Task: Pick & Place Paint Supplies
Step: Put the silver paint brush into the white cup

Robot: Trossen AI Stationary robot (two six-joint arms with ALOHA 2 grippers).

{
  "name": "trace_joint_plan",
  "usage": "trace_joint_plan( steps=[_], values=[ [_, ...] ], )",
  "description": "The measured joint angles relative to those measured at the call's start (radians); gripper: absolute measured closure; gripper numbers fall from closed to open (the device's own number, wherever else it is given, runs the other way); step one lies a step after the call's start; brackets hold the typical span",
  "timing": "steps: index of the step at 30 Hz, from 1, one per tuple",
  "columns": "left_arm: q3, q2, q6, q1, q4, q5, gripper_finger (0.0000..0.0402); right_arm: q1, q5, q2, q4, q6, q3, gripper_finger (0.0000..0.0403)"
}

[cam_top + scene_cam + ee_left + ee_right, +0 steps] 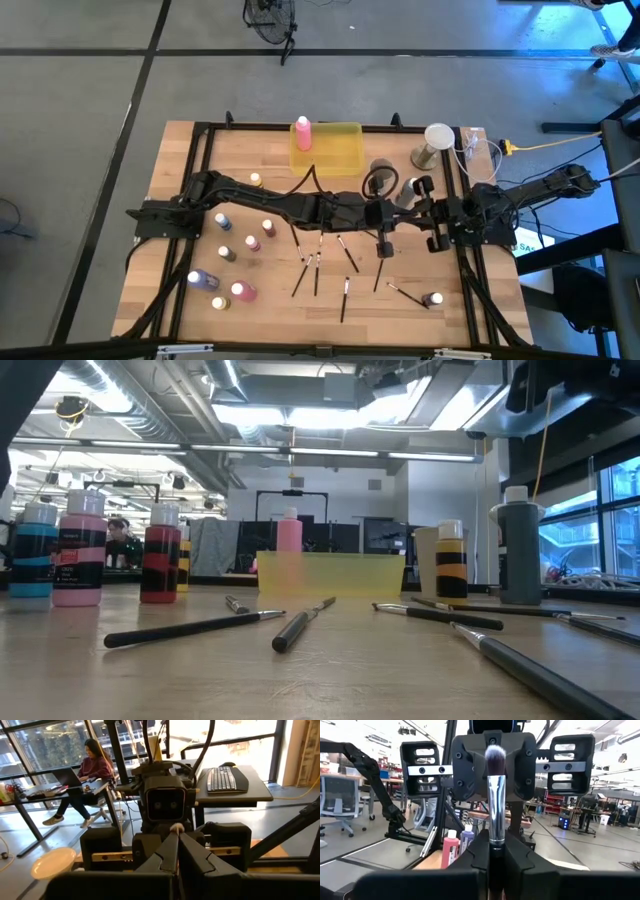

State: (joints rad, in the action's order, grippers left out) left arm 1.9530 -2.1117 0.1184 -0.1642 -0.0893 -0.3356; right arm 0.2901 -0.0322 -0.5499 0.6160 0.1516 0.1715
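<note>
Pink bottle point(302, 133) upright in yellow tray point(340, 150), brushes outside.

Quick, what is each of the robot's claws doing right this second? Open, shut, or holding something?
Left gripper: shut on the paintbrush, near its bristle end, mid-table.
Right gripper: shut on the same paintbrush, bristles pointing at the left gripper.
</note>
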Motion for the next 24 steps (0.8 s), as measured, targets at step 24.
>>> trace_joint_plan(
  steps=[24],
  values=[
    [-0.002, 0.282, -0.148, -0.078, 0.841, 0.234, 0.0273, -0.016, -0.201, 0.0, -0.015, 0.004, 0.039, 0.0381]
  ],
)
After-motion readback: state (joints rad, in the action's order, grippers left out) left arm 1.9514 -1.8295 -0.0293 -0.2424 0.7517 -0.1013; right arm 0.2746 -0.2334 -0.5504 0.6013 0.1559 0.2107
